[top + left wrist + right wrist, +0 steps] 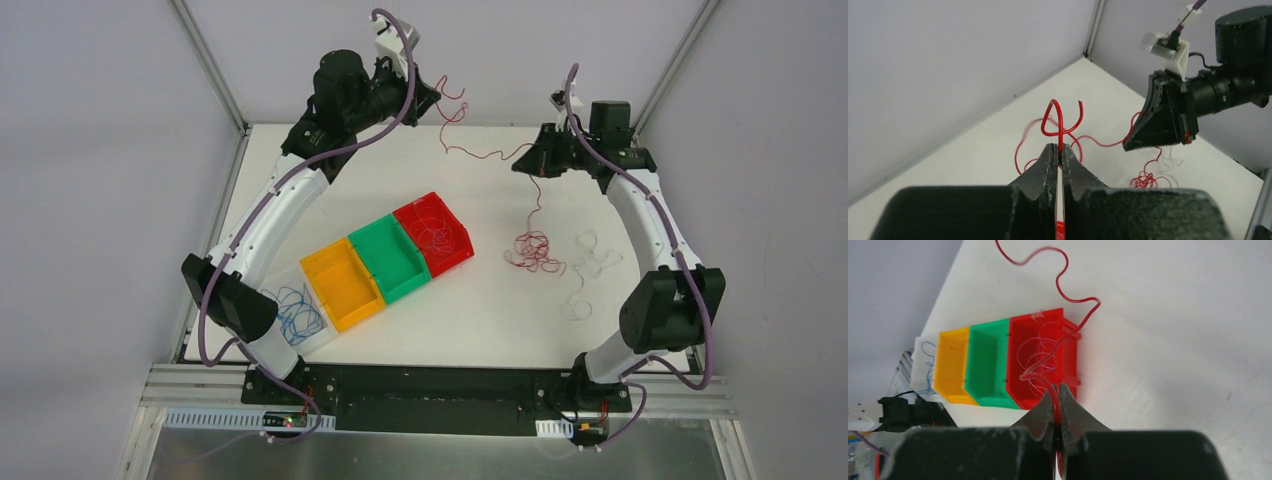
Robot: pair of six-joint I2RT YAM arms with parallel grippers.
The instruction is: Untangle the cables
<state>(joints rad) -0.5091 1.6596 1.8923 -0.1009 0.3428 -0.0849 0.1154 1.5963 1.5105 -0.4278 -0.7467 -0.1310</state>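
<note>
**Red cable held slack in mid-air between two grippers**

Seen from above, blue cables [293, 308] are coiled in a clear bin [312, 332] at lower left, closest to the arm bases. An orange bin [342, 285], a green bin [392, 258] and a red bin [420, 215] are lined up beside it, running diagonally toward the centre of the table [480, 310]. Thin looped strands [438, 238] lie in the red bin; their colour cannot be judged. Right of centre, a red tangle [533, 250] is bunched on the table, with a hair-fine white cable [590, 268] curled just beside it. Higher in the frame, a bright red cable [480, 152] is strung in wavy kinks between the left gripper [434, 100] and the right gripper [528, 163], and a strand drops from the right gripper to the tangle.

The grip itself is shown only by the wrist cameras. In the left wrist view, the left gripper's fingers [1048, 165] are pressed together on the bright red cable, and a loop stands just above the tips. In the right wrist view, the right gripper's fingers [1070, 412] are likewise pinched on it above the red bin.
</note>
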